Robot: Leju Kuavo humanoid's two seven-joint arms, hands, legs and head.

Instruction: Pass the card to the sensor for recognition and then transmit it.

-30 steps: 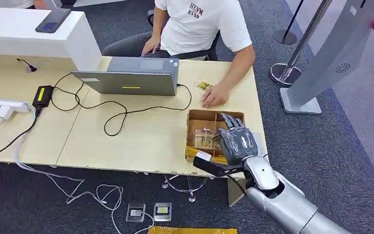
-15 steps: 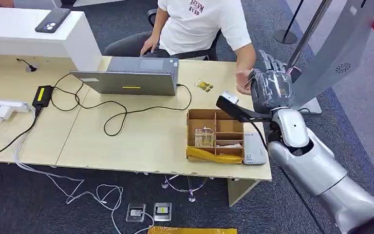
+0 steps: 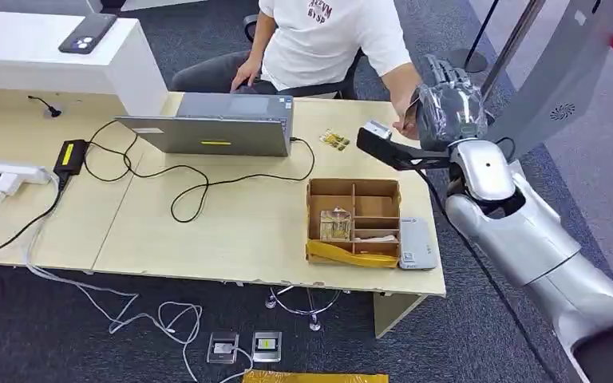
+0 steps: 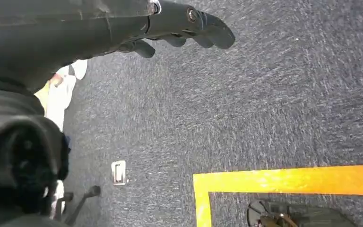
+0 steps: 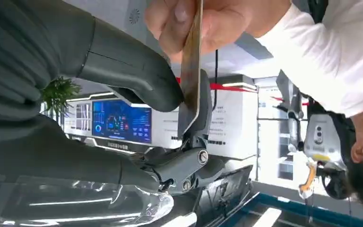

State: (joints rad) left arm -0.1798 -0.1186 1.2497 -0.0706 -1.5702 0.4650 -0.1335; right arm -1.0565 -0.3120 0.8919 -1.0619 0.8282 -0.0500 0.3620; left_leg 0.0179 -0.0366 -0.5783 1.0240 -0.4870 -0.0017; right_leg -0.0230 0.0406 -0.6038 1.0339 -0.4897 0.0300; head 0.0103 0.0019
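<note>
Bench (image 3: 231,231) of pale wood carrying a grey laptop (image 3: 215,124) and a compartmented cardboard box (image 3: 353,219). Right arm raised beyond the bench's far right corner; right hand (image 3: 445,108) pinches the card (image 5: 191,71) between thumb and fingers. A person's hand (image 5: 194,23) grips the card's other end. Left hand (image 4: 179,28) hangs over carpet, fingers loosely extended, holding nothing. Shirt lettering only partly readable.

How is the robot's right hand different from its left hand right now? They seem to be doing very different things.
The right hand is raised beside the desk's far corner, toward the seated person; the left hand hangs low over dark carpet.
The right hand pinches a card between thumb and fingers, and the person's hand grips that same card; the left hand holds nothing.
Both hands look dark grey.
</note>
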